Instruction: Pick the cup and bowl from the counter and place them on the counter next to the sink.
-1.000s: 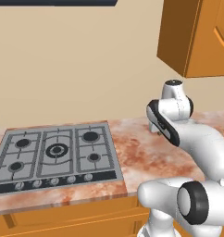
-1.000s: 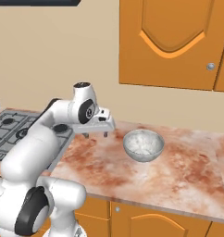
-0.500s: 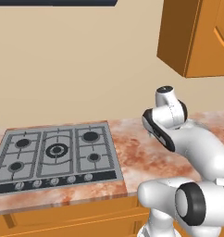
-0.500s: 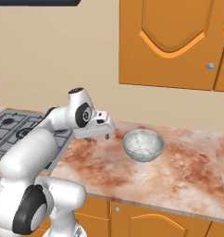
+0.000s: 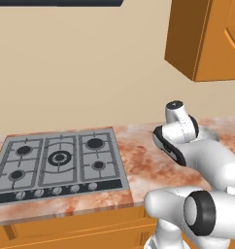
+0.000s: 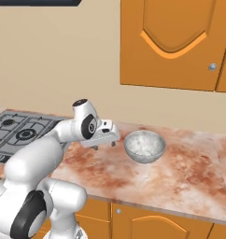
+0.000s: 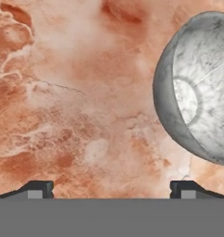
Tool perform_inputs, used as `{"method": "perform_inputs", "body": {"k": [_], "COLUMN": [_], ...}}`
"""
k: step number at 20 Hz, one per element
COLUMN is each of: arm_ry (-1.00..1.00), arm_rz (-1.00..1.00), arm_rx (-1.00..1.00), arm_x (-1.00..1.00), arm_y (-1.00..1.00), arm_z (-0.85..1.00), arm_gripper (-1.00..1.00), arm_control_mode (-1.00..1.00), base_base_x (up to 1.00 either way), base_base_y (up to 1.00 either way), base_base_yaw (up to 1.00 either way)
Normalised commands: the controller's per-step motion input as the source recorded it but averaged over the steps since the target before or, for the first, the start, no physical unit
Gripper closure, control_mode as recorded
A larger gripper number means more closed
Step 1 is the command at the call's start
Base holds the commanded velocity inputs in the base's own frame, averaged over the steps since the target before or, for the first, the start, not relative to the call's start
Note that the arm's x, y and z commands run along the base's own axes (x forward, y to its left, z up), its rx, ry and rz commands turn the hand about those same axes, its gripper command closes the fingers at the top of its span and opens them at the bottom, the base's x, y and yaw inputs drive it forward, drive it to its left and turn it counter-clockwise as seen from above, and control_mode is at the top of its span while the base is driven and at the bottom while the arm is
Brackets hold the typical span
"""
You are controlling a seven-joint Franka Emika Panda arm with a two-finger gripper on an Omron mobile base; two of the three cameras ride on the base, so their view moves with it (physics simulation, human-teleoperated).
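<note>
Jaws point(image 6: 107, 139) stand wide apart with nothing between them. In the hand view the two dark tips point(image 7: 36, 189) sit far from each other at the bottom, and bare pink stone shows in the gap. They hang just over the counter point(image 6: 180, 172), not touching it.

Just past the jaws and off to one side sits the bowl point(image 6: 144, 146). It is round, shiny and grey, pale inside, and it looks empty. It stands upright on the counter, near the jaws but apart from them. In the hand view it sits at the right edge, not lined up between the tips.

On the other side of the jaws, farther off, is the stove point(image 5: 57, 162) with its black burners. Behind it all are the plain wall and the orange cupboards point(image 6: 180, 42).

I think the job has only begun. The bowl is not picked up yet. The jaws need to slide over, grab its rim, lift it and carry it to the sink. The cup comes after that.
</note>
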Motion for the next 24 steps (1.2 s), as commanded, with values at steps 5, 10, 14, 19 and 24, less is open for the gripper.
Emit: {"method": "perform_inputs", "body": {"k": [5,10,14,19,24], "arm_ry": [-0.04,-0.04,-0.11,-0.12,-0.08], "arm_rz": [0.03,0.08,0.08,0.05,0.00], "arm_rx": [-0.01,-0.03,-0.03,0.00,0.00], "arm_x": [0.01,0.00,0.00,0.00,0.05], "arm_y": [-0.03,0.00,0.00,0.00,0.00], "arm_z": [0.01,0.00,0.01,0.23,0.25], "arm_gripper": [-1.00,-1.00,-1.00,-1.00,-1.00], "arm_control_mode": [-1.00,-1.00,-1.00,-1.00,-1.00], "base_base_x": [0.00,0.00,0.00,0.00,0.00], "base_base_y": [0.00,0.00,0.00,0.00,0.00], "base_base_yaw": [0.00,0.00,0.00,0.00,0.00]}}
